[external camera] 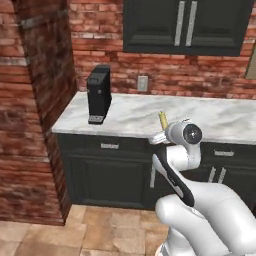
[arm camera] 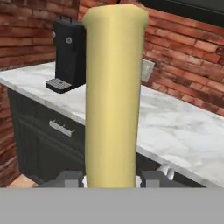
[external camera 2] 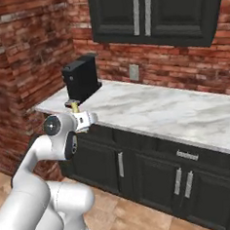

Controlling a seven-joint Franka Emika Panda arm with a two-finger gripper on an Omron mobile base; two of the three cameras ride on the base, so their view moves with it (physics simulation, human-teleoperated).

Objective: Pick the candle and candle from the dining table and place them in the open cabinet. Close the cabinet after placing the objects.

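Note:
A tall, slim pale-yellow candle [arm camera: 114, 96] stands upright between my fingers [arm camera: 70, 178], close in front of the hand camera. My gripper [external camera: 161, 132] is shut on the candle [external camera: 163, 120] near its silvery base, and holds it at the front edge of a marble counter [external camera: 130, 117]. From the right the gripper [external camera 2: 83, 120] and candle [external camera 2: 75, 108] sit in front of the counter's left end. The black wall cabinet [external camera: 185, 25] [external camera 2: 148, 11] hangs above and beyond the gripper; the two doors in view look shut. The dining table is out of view.
A black coffee machine [external camera: 98, 95] [external camera 2: 82, 78] [arm camera: 70, 54] stands on the counter's left end. A wall socket [external camera: 143, 83] is set in the brick wall behind it. A brick pillar [external camera: 40, 100] bounds the left side. Black drawers and doors [external camera 2: 181, 180] run below the counter [external camera 2: 156, 113].

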